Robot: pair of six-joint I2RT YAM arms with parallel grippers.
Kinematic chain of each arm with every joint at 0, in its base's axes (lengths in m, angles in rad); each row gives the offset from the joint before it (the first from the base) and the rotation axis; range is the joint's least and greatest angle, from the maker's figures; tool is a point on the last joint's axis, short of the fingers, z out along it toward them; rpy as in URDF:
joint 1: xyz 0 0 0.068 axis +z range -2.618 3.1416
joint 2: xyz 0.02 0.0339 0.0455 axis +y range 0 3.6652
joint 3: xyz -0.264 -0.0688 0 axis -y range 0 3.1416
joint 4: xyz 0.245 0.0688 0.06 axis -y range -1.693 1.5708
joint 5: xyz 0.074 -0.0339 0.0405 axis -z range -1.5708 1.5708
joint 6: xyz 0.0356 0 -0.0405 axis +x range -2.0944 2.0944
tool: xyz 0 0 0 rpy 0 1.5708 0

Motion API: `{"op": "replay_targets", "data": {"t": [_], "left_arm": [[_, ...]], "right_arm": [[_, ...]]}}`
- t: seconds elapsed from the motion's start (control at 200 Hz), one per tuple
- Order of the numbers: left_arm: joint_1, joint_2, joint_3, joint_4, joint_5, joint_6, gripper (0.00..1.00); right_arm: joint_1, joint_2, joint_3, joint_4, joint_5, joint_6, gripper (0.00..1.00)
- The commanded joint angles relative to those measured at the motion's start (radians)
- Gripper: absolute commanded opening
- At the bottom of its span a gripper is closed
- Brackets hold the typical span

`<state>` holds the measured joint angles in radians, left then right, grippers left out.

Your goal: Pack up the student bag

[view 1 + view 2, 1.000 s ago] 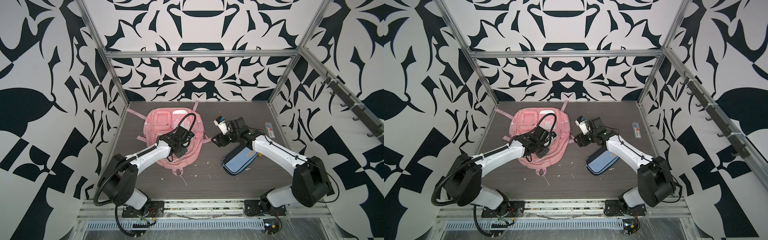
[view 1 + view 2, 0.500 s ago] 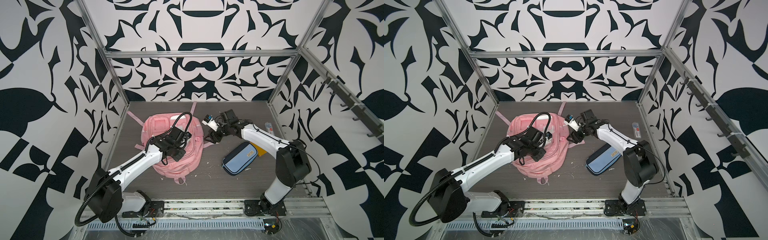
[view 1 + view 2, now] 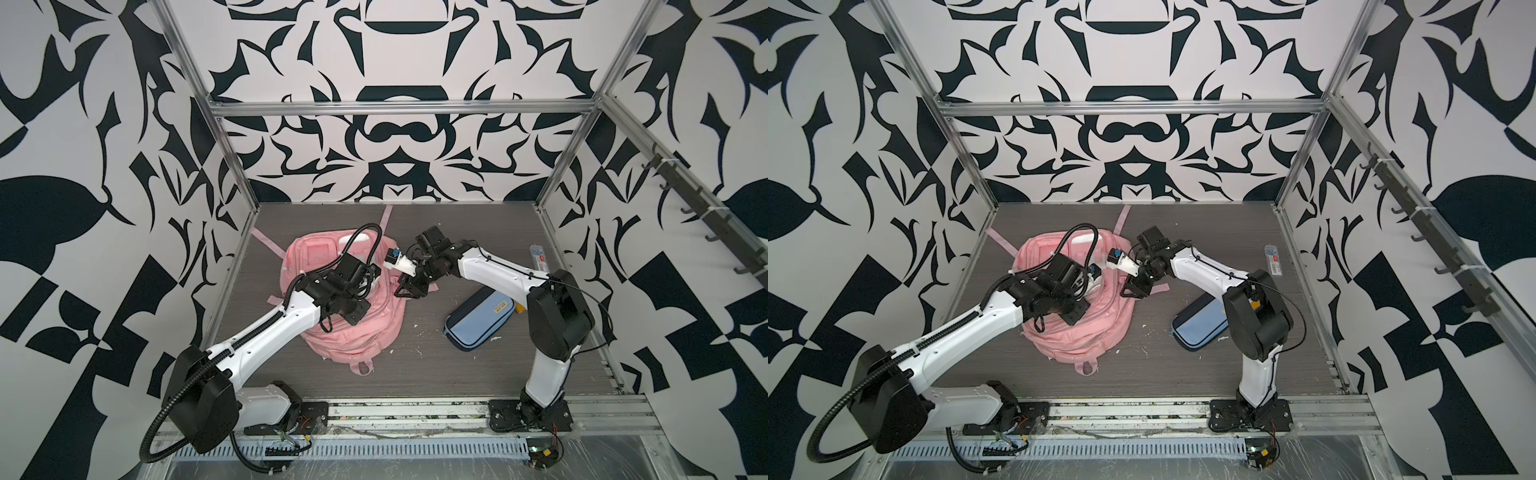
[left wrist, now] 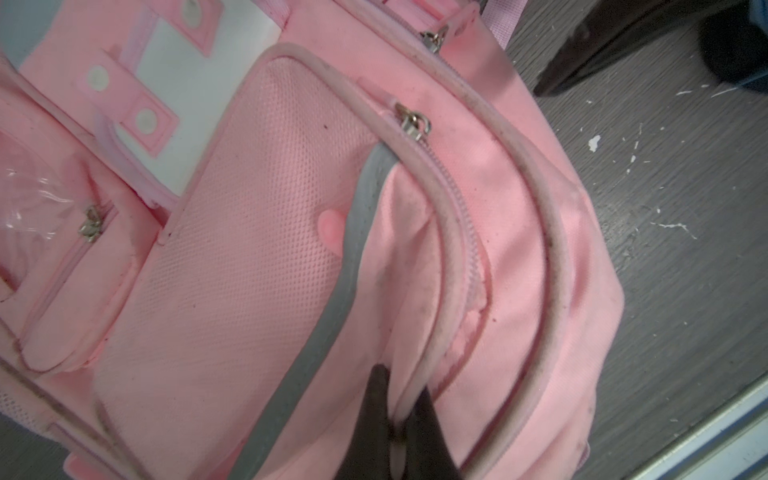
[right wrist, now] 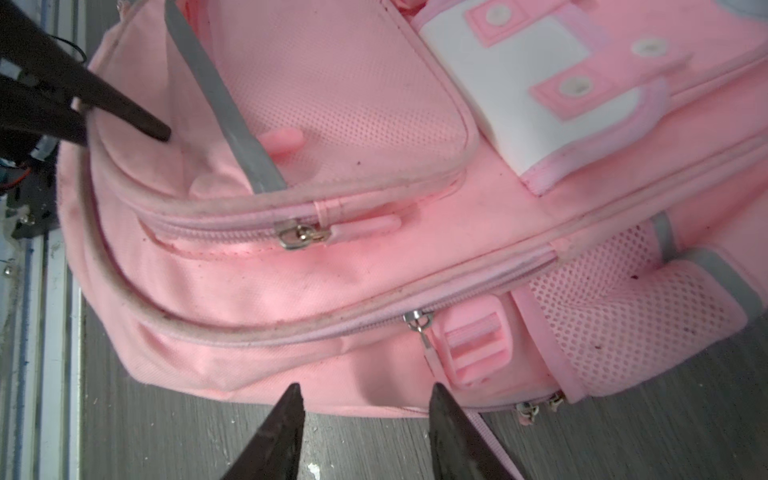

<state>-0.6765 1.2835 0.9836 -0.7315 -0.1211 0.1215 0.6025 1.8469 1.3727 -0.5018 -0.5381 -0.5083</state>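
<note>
Down on the dark wood-grain table [image 3: 457,374], the student bag [image 3: 357,336] lies front side up, left of the middle in both top views [image 3: 1084,336], with its pink straps trailing toward the back wall. The left gripper [image 4: 402,384] sits on the bag's front. Its two dark fingers are pressed together on a raised fold of pink fabric, just beside the grey reflective strip [image 4: 345,270] that crosses the front pocket. The right wrist view shows those same fingers [image 5: 158,131] biting into the rounded end of that pocket.

The right gripper [image 5: 365,390] hangs at the bag's right edge, over the table right beside the fabric, and its jaws stand apart with nothing between them. In a top view it is tilted down toward the bag's side [image 3: 409,291]. Near its fingertips runs the long zip of the main compartment, closed, with its metal slider [image 5: 417,322] close to a pink buckle. The front pocket's slider [image 5: 301,237] lies further in on the bag.

A light-blue and navy pencil case [image 3: 478,324] rests on the table to the right of the bag, apart from it and partly under the right arm.
</note>
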Motion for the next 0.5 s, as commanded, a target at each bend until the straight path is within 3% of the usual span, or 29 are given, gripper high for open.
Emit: {"op": "replay_targets", "data": {"t": [0.0,0.21,0.495], "left_arm": [[-0.006,-0.029,0.036,-0.027,0.041,-0.042,0.0],[-0.011,-0.031,0.037,-0.026,0.046,-0.053,0.0],[-0.013,-0.031,0.037,-0.02,0.055,-0.061,0.0]], "right_arm": [[0.002,0.004,-0.016,0.062,0.042,-0.003,0.47],[0.015,0.037,-0.015,0.139,0.093,0.035,0.43],[0.023,0.077,-0.015,0.165,0.106,0.056,0.22]]}}
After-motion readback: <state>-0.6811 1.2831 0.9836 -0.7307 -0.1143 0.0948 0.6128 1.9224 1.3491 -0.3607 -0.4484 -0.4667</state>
